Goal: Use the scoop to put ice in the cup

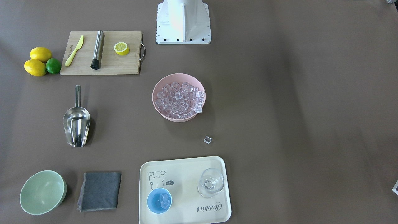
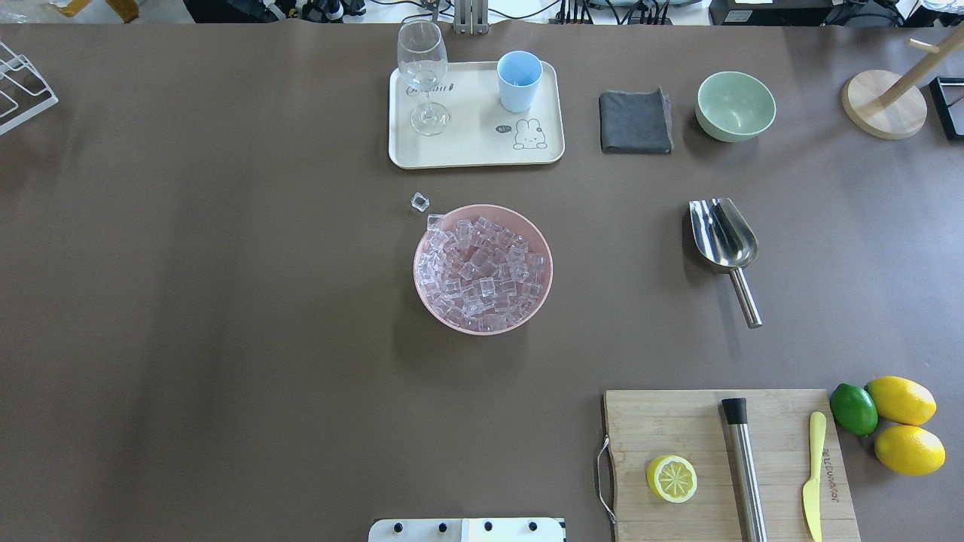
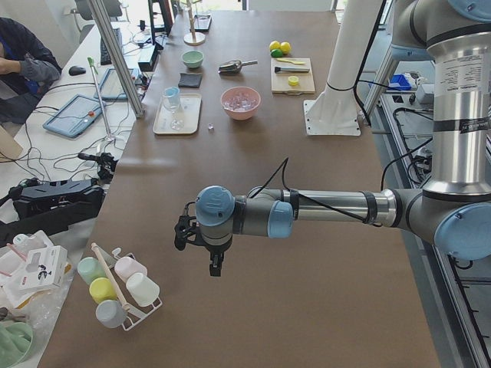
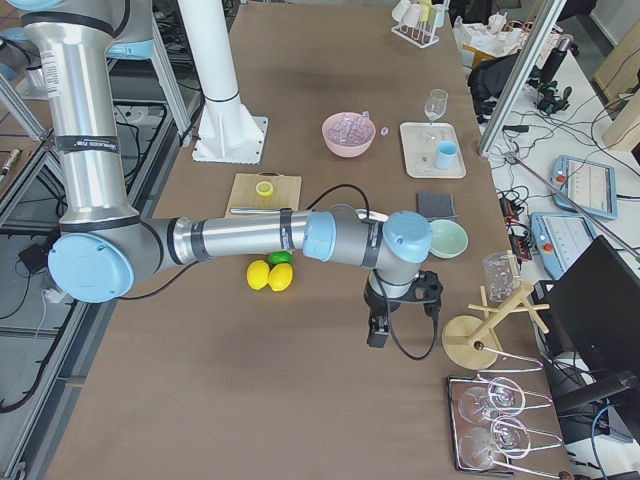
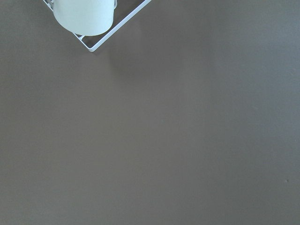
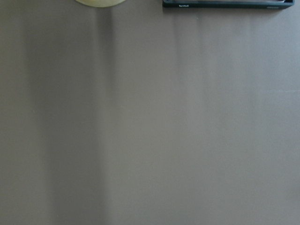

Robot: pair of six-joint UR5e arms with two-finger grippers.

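Whether the left gripper (image 3: 215, 267) is spread cannot be told. The cup (image 2: 519, 89), ice (image 1: 162, 200) inside, is set on the tray (image 2: 467, 147); more is heaped in the pink bowl (image 2: 482, 330). The scoop (image 2: 721, 233) is laid rightward; the right gripper (image 4: 378, 336) is equally unreadable.

Your brown bench (image 2: 226, 301) carries a pink round bowl (image 2: 482, 330), 1 stray clear ice cube (image 2: 419, 201), a cream tray (image 2: 467, 143), a shiny steel scoop (image 2: 721, 235), a grey cloth (image 2: 635, 122), a pale green bowl (image 2: 734, 105), a wooden board (image 2: 678, 421).
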